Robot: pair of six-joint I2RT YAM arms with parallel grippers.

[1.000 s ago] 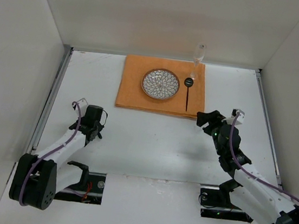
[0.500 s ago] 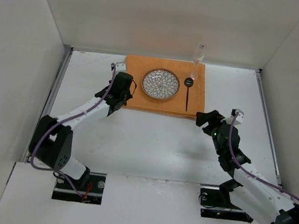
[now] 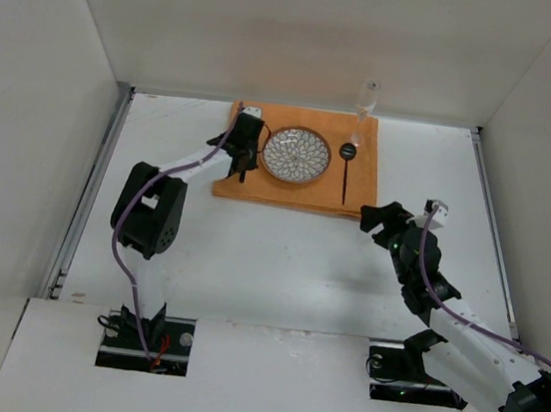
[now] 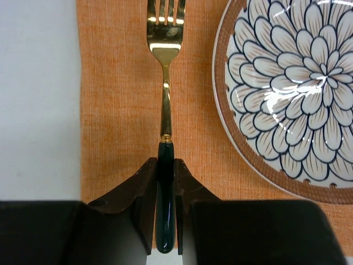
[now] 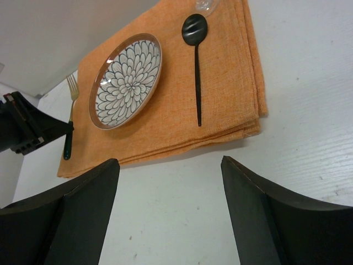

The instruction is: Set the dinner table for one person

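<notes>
Gold fork (image 4: 164, 83), its dark handle pinched in the left end effector (image 4: 165, 164), has just been carried across the desk (image 3: 278, 267) to the orange placemat (image 4: 116, 110), left of the plate (image 4: 292, 94). Only letting go seems left. The right end effector (image 5: 168, 165) hangs wide open and empty.

Nothing to read anywhere I look.
I'm sweeping the plate (image 4: 287, 94), fork (image 4: 164, 83), black spoon (image 5: 197, 72), orange placemat (image 4: 121, 138) and dinner table (image 3: 279, 257): only petal pattern, weave and plain white, no legible letter, number or mark.
</notes>
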